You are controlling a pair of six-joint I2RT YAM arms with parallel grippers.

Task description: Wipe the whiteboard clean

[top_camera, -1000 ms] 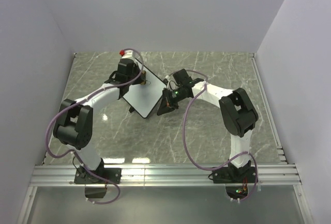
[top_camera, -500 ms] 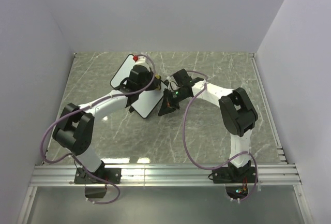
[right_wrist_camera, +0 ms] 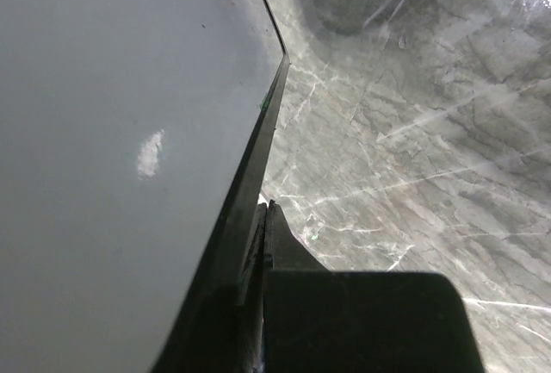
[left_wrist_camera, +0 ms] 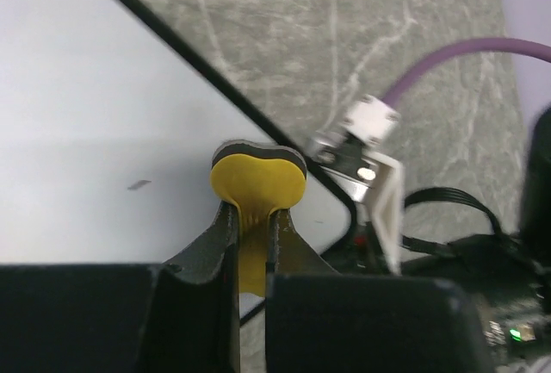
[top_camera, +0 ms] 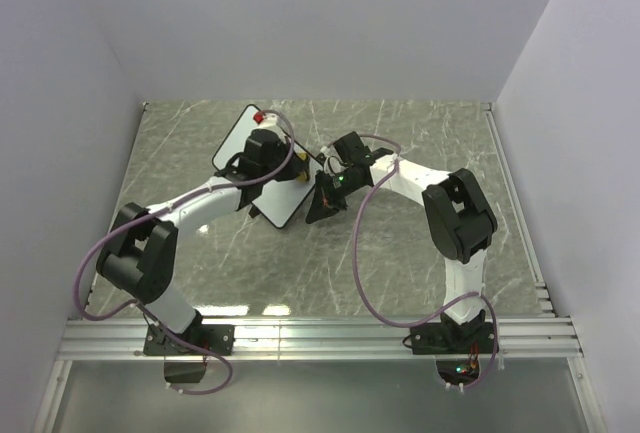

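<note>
Grey marble table (top_camera: 430, 133) below us; our right gripper (right_wrist_camera: 263, 218) pinches the edge of the small white black-framed whiteboard (top_camera: 283, 201), our left gripper (left_wrist_camera: 250, 218) (squeezing a yellow eraser pad (left_wrist_camera: 256, 179)) rests on its face nearby.

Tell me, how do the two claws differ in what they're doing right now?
The left gripper pinches a small yellow eraser; the right gripper pinches the whiteboard by its black-framed edge. The left gripper sits over the board's white face, eraser toward it; the right gripper sits at the board's side, above the marbled table. Shared: both are black, two-fingered and shut on something.
</note>
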